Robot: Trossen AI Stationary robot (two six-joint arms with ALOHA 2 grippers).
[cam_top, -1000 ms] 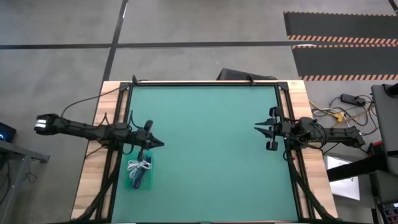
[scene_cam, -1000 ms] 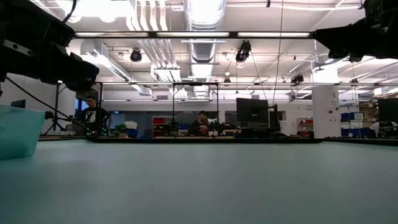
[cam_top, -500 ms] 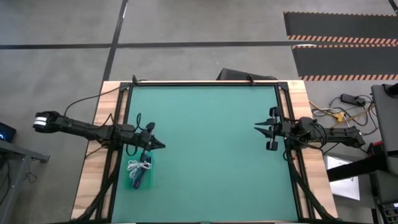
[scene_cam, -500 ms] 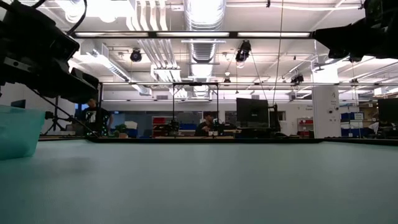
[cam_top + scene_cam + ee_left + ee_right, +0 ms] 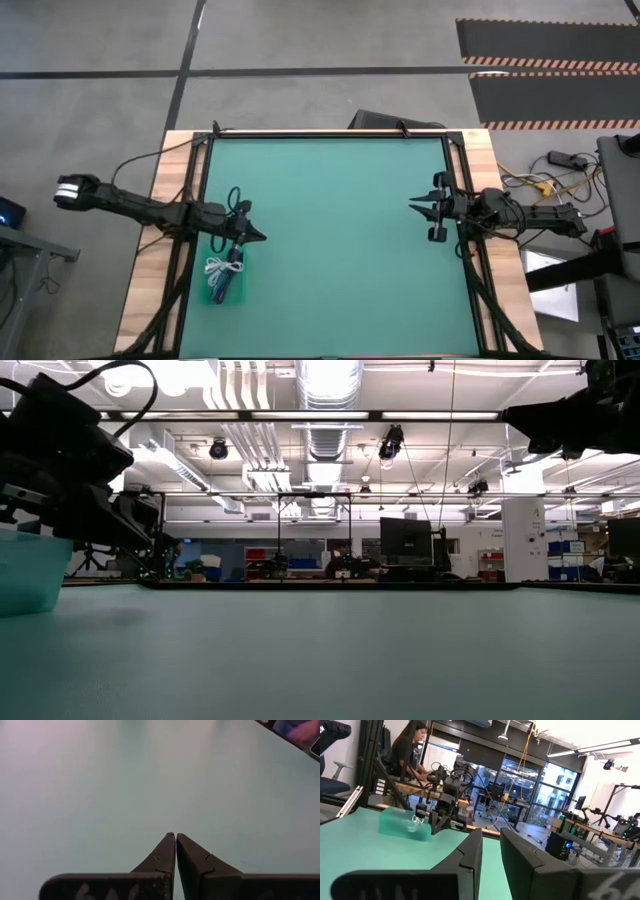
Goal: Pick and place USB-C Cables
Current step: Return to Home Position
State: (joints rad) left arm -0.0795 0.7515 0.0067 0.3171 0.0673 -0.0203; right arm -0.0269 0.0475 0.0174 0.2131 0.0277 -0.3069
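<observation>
The table [image 5: 330, 200] carried a green bin [image 5: 218, 298] near its left edge, with the USB-C Cables [image 5: 220, 267] inside. The left gripper [image 5: 175, 836] hung just beside the bin, fingers together, empty. The right gripper [image 5: 491, 831], at the right edge, was narrowly parted and empty.

This is an open-plan robotics lab. Bare ducts [image 5: 322, 380] run overhead and a monitor [image 5: 405, 540] stands behind. Hazard-striped mats [image 5: 548, 60] lie on the concrete floor [image 5: 100, 40], at 1 o'clock from the table [image 5: 320, 300].

White USB-C Cables [image 5: 222, 266] coiled, lying in green bin [image 5: 236, 292]; L side.
</observation>
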